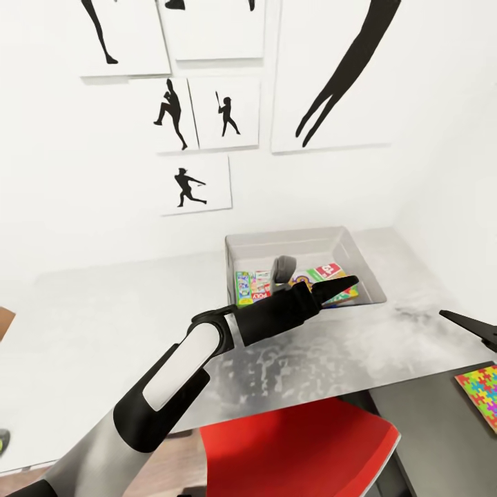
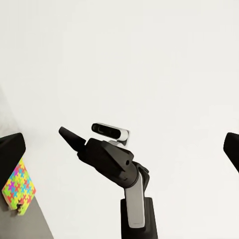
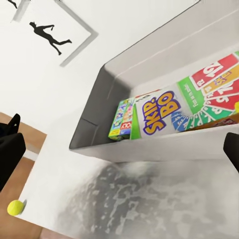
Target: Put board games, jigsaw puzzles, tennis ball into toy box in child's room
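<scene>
1. Broadly, the pale table (image 1: 103, 310) stands against a white wall hung with black baseball silhouettes (image 1: 197, 183), with a red chair (image 1: 297, 449) tucked below.
2. The toy box (image 1: 290, 241) sits at the back, partly hidden by the left gripper (image 1: 338, 284), whose fingers are spread.
3. Inside lie board games (image 3: 164, 117), one reading "SKIP-BO".
4. The right gripper (image 1: 469, 324) is also spread.
5. A jigsaw puzzle (image 1: 483, 390) lies on the dark section.
6. The tennis ball (image 3: 15, 207) sits at the table's edge.

A child's room is indicated by baseball silhouette pictures (image 1: 200, 183) on the far wall and boxed games (image 3: 164, 117) in a bin (image 1: 241, 248).
</scene>
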### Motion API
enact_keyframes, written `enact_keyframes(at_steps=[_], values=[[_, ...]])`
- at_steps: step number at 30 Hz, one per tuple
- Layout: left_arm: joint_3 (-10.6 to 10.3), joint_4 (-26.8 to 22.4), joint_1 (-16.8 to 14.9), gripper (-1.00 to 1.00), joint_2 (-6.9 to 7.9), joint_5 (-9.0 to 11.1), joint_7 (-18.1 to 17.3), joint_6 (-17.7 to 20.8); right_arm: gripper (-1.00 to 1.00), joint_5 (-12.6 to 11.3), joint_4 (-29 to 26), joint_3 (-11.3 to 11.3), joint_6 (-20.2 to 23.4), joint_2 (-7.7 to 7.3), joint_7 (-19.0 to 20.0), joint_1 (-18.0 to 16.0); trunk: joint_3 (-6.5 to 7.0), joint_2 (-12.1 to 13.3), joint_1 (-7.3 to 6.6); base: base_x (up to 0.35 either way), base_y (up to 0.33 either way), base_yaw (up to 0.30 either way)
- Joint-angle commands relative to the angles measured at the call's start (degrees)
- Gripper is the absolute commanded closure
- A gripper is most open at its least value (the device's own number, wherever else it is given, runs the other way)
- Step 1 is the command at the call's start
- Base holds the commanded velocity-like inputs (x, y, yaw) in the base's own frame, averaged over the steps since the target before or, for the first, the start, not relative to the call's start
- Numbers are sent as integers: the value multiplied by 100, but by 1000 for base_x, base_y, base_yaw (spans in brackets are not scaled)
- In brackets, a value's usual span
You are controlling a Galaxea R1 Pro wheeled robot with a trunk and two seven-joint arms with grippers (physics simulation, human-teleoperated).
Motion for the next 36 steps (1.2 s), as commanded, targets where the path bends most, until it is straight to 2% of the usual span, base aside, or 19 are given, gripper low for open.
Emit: enact_keyframes(at_steps=[1, 16, 25, 36], values=[[3, -5, -4, -100, 0, 58, 42, 17, -100, 4, 0, -3, 27, -1, 17, -5, 1, -9, 4, -23, 0, 0], [14, -5, -2, -100, 6, 58, 19, 21, -100, 4, 0, -3, 27, 5, 18, -5, 140, -9, 4, -206, 38, 0], [4, -5, -4, -100, 1, 58, -141, 21, -100, 4, 0, -10, 27, 4, -5, -8, 222, -9, 4, -40, 255, 39], [-8, -5, -4, -100, -4, 58, -166, 21, -100, 28, 0, -10, 27, 5, -16, -13, 291, -9, 4, -5, 289, 198]])
